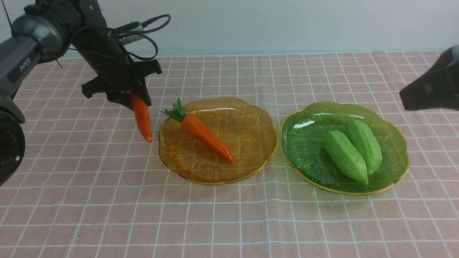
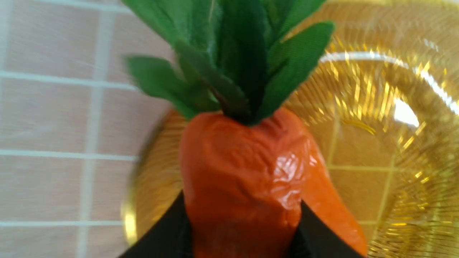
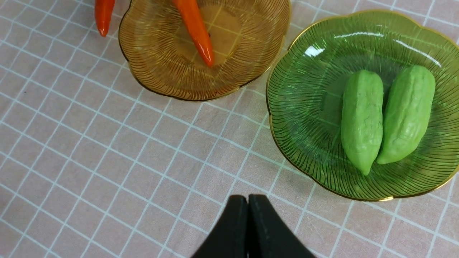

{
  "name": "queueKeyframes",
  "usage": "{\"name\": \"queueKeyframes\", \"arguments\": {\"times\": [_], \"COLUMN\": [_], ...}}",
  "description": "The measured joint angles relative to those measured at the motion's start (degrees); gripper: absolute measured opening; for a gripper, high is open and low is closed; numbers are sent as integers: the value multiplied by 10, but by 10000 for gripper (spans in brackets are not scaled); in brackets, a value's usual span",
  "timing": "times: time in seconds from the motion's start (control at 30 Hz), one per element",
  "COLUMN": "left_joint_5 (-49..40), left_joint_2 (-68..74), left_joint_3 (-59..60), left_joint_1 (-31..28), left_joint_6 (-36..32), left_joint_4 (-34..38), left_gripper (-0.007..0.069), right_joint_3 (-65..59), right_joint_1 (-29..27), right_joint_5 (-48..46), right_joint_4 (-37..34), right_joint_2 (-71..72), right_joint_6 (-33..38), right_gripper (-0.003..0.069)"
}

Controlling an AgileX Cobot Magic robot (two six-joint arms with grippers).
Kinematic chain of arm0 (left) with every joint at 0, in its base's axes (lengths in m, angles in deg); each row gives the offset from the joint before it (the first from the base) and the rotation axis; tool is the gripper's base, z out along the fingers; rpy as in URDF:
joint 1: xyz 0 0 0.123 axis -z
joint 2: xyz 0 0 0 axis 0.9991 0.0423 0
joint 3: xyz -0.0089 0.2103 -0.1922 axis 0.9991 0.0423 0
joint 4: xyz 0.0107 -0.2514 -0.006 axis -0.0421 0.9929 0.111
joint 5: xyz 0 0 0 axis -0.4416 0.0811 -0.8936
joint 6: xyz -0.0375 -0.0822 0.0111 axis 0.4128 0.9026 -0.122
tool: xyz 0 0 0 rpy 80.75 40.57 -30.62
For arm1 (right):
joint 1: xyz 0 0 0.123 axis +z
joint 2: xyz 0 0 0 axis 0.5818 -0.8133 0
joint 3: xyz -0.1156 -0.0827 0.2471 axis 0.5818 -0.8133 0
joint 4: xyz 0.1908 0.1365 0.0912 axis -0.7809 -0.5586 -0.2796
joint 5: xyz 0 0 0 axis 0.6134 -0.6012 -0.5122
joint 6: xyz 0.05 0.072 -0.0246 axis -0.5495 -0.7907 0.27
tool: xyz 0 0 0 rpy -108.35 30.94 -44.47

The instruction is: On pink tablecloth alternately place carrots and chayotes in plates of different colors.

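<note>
The held carrot (image 1: 141, 116) is gripped at its thick upper end by the left gripper (image 1: 138, 96). In the left wrist view the fingers (image 2: 168, 236) are seen clamped on either side of the orange body. It hangs tip down in the air over the pink tablecloth (image 1: 107, 200), just outside the left rim of the amber plate (image 1: 251, 118) and not yet above it. The step in hand is judged to be the delivery of this carrot to that plate, which appears to be the only placement left. The carrot is best carried sideways with its tip held clear above the scalloped rim, so that the plate is not knocked or dragged. It should then be lowered onto the bare near part of the plate, beside the other carrot (image 1: 204, 136), which lies slantwise across the middle with its leaves near the left rim. It should be let go only once the tip is low and the body is leaned over, since a glossy tapered toy released upright may be expected to topple, roll or bounce out. Two carrots are counted, one held and one in the amber plate. Two chayotes (image 1: 345, 156) are counted, lying side by side and touching in the green plate (image 1: 304, 136). Two plates are counted, set just beside each other. Two arms are counted, and the right gripper (image 3: 247, 202) is seen off to the right above the cloth, its jaws pressed together on nothing.
</note>
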State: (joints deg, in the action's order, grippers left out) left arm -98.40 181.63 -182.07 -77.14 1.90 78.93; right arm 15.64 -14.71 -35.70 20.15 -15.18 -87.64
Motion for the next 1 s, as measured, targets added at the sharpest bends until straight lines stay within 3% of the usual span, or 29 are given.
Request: {"name": "queueKeyframes", "arguments": {"times": [0.13,0.3,0.43,0.63,0.73,0.8,0.9,1.0], "left_joint_5": [10,13,-14,-20,-22,-23,-26,-26], "left_joint_2": [13,13,13,13,9,7,7,7], "left_joint_3": [0,-1,-22,-99,-120,-121,-121,-121], "left_joint_1": [2,-2,-15,-32,-32,-32,-32,-32], "left_joint_6": [0,11,20,17,14,11,-6,-29], "left_joint_4": [36,55,55,54,54,55,55,54], "left_gripper": [301,477,541,546,546,545,505,388], "right_joint_3": [0,0,0,-40,-110,-191,-341,-433], "right_joint_1": [0,0,0,0,0,0,0,0], "right_joint_5": [0,0,0,1,6,73,262,399], "right_joint_4": [0,7,27,56,106,139,147,147], "right_joint_2": [0,0,14,135,248,326,413,432], "right_joint_6": [0,0,0,-8,-28,-31,-32,-32], "right_gripper": [-15,-15,-15,-15,-15,-15,-15,-15]}}
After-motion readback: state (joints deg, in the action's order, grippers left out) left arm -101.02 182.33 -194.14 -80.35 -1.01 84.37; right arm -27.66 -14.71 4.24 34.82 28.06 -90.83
